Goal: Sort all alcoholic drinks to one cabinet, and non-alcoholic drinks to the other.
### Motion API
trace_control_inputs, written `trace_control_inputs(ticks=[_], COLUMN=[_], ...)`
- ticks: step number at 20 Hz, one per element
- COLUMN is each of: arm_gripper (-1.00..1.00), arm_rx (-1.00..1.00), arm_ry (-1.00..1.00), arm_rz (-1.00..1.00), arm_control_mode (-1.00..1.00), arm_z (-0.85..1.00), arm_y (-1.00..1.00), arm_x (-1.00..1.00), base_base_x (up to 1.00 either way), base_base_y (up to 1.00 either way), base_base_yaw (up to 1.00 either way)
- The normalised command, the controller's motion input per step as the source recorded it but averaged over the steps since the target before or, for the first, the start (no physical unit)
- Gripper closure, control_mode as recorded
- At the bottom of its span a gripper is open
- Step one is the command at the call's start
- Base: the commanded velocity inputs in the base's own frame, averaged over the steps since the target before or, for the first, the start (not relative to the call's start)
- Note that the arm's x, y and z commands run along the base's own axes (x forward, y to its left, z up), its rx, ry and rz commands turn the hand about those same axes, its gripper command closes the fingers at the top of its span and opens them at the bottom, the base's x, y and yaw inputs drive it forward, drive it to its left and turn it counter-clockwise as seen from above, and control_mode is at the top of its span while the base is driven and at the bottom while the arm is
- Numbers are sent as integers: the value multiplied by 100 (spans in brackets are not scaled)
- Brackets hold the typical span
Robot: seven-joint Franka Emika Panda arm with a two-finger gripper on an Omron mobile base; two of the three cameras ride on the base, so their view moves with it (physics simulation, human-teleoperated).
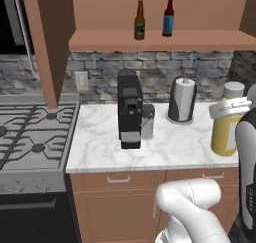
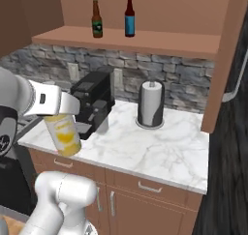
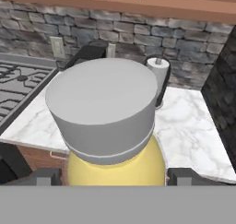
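Yellow bottle point(image 2: 64, 135), whitish cap, clamped at the neck between the gripper point(image 3: 110, 176) fingers, just above the marble counter point(image 2: 160, 152) edge. 2 slim bottles occupy the open cabinet point(image 2: 145, 40) shelf; carry this 1 upright to the other cabinet, grip firm.

No lettering on any label can be read.

Yellow bottle point(image 3: 115, 165) between my fingers looks like smooth glossy plastic, whitish cap point(image 3: 103, 105) more matt. Counter point(image 1: 165, 142) is polished white marble, backsplash point(image 1: 150, 69) upper middle is rough grey stone, cabinet shelf point(image 2: 131, 40) plain matt wood.
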Motion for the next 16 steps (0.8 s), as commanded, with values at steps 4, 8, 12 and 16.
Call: trace_control_inputs(ticks=[4,8,12,16], arm_gripper=[100,100,100,100], arm_rx=[0,0,0,0], arm_ry=[0,0,0,0], arm_rz=[0,0,0,0], arm_control_mode=[100,100,100,100], arm_z=[0,0,0,0], arm_y=[0,0,0,0], arm_x=[0,0,0,0], base_base_x=[-96,-79,-46,-38], base_base_y=[0,-9,-41,-39], base_base_yaw=[0,14,42,50])
